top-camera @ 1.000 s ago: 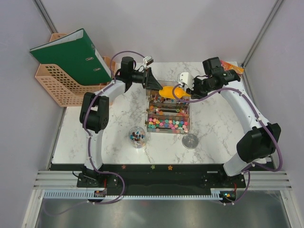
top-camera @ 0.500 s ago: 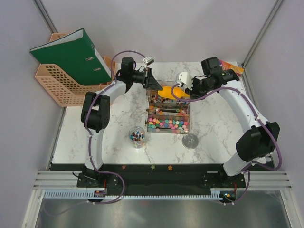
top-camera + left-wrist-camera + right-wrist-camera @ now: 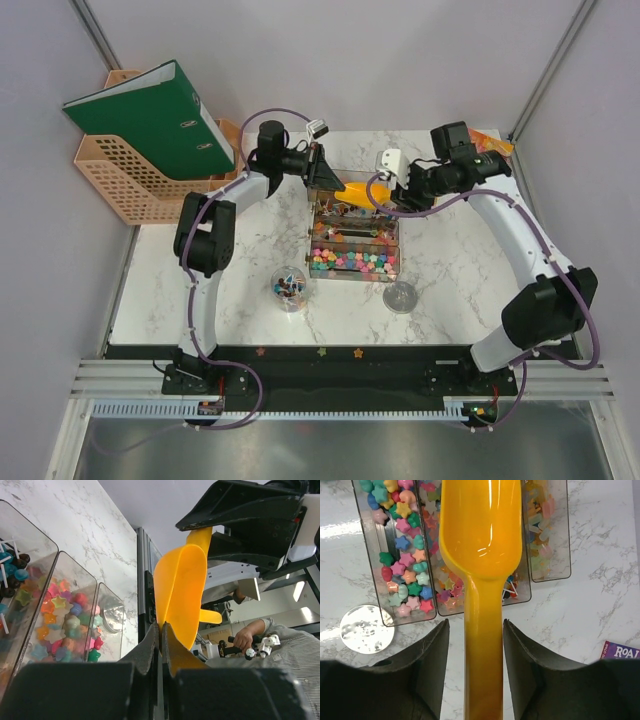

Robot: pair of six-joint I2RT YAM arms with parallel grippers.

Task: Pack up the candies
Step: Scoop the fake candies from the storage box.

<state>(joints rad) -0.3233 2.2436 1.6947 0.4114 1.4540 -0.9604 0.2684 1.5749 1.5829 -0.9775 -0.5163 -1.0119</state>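
On marble surface (image 3: 450, 270), clear divided box (image 3: 397, 262) mid-frame, star candies (image 3: 350, 262) in its lowest compartment. Above box's top end, orange scoop (image 3: 355, 192): left tool (image 3: 161, 632) clamped on bowl rim, right tool (image 3: 474, 630) spread beside handle. Hold left pinch firm; back right tool straight off.

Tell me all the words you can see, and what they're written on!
"ROAL": white letters on the purple packet at the corner of the right wrist view; the picture's edge cuts off the rest.
Labels on the green binder: too small to read.
Nothing else has readable writing.
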